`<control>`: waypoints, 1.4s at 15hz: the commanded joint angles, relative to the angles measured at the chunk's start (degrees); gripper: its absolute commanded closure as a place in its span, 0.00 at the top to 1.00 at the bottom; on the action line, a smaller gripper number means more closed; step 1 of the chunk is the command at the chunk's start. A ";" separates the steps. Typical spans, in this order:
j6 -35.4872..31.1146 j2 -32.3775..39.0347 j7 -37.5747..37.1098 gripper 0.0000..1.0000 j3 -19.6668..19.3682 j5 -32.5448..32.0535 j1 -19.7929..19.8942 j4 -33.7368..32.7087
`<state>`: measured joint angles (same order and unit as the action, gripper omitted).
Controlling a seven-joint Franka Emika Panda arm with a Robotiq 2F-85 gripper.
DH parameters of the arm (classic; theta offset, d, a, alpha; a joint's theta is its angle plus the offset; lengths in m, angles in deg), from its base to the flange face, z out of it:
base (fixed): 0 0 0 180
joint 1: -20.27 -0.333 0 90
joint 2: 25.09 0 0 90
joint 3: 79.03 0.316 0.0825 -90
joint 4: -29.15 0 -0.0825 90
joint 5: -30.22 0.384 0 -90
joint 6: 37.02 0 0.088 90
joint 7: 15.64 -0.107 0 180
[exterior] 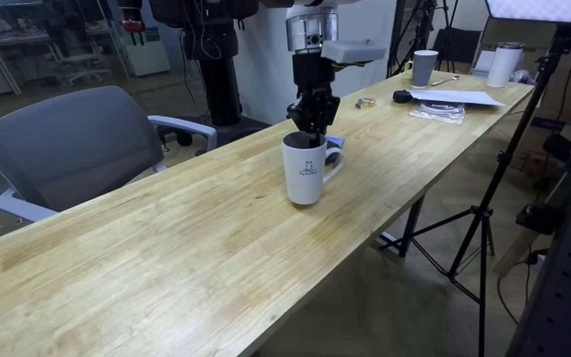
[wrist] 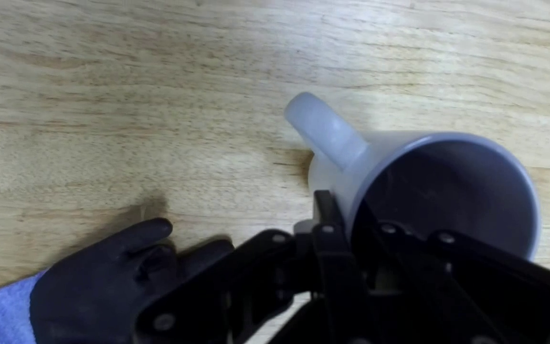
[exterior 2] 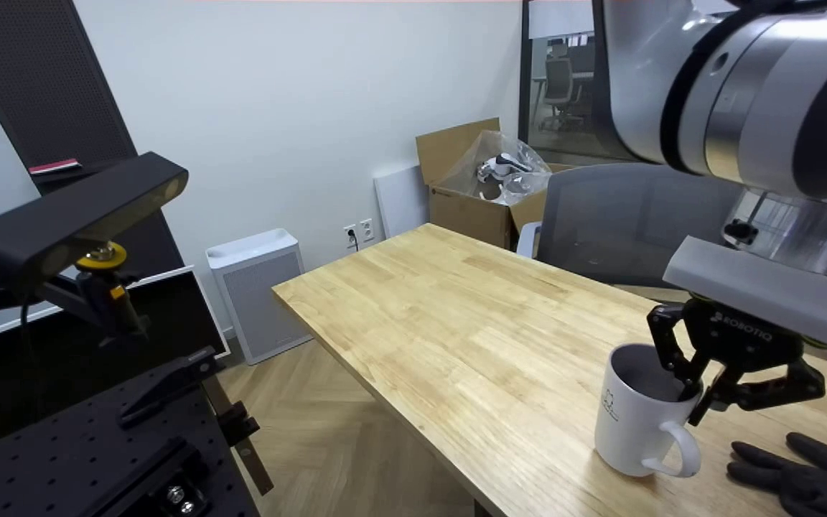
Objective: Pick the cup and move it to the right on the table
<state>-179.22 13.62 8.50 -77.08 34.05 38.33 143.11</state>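
Note:
The cup (exterior: 304,173) is a white mug with a small printed drawing and a dark inside. It stands nearly upright at the table (exterior: 206,238) and also shows in an exterior view (exterior 2: 636,424) and in the wrist view (wrist: 451,191). My gripper (exterior: 315,139) comes from above. In the wrist view the gripper (wrist: 344,222) has one finger inside the cup and one outside, shut on the wall near the handle. The gripper (exterior 2: 693,402) shows the same hold in an exterior view. The inner fingertip is hidden. I cannot tell whether the base touches the table.
A dark glove (wrist: 98,291) with a blue cuff lies beside the cup, also seen in an exterior view (exterior 2: 815,474). At the far end are a grey mug (exterior: 423,69), a white tumbler (exterior: 503,64), paper (exterior: 454,97) and a plastic bag (exterior: 439,113). A chair (exterior: 72,144) stands alongside.

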 commanded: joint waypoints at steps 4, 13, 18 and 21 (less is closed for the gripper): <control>1.48 -2.15 1.49 0.03 -1.59 -0.50 1.65 1.75; 0.93 -1.99 0.02 0.03 -5.71 -4.83 0.41 2.86; 0.16 -1.86 -0.86 0.03 -6.97 -7.50 -0.67 3.17; -0.90 -1.79 -1.68 0.03 -7.52 -8.97 -1.49 3.45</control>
<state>-179.32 13.62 9.28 -83.49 26.87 38.39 145.06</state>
